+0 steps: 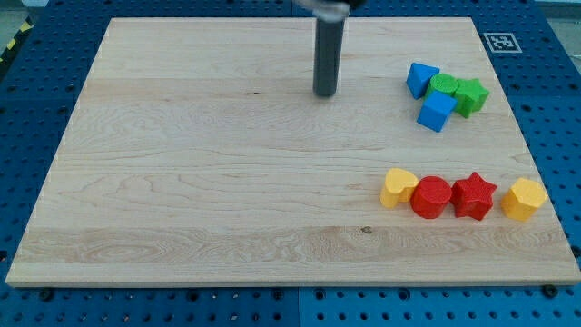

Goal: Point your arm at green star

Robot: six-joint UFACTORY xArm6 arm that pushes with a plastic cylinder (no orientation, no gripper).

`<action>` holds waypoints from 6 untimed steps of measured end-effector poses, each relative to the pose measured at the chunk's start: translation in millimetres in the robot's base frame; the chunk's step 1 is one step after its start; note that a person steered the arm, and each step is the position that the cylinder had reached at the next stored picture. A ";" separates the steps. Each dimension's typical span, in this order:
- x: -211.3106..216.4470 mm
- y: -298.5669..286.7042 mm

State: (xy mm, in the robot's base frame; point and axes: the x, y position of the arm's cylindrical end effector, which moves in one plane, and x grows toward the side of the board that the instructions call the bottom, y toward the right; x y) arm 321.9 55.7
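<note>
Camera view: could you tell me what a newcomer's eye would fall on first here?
First the dark rod near the view's top, my tip resting on bare wood. Next the cluster at upper right, where the green star sits with two blue blocks and a green one, well to the tip's right. Below runs a yellow-and-red row, its red star standing out.

Looked like a robotics lab bench. A pale wooden worktop (pixel 227 182) lay on a blue perforated base plate (pixel 27 109) with a regular grid of mounting holes. A black-and-white fiducial marker (pixel 499 42) sat at the view's top right; yellow-black hazard tape (pixel 11 45) edged the top left.
</note>
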 end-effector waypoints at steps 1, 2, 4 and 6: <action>-50.2 78.6; -39.6 178.7; 4.1 253.6; 33.1 253.8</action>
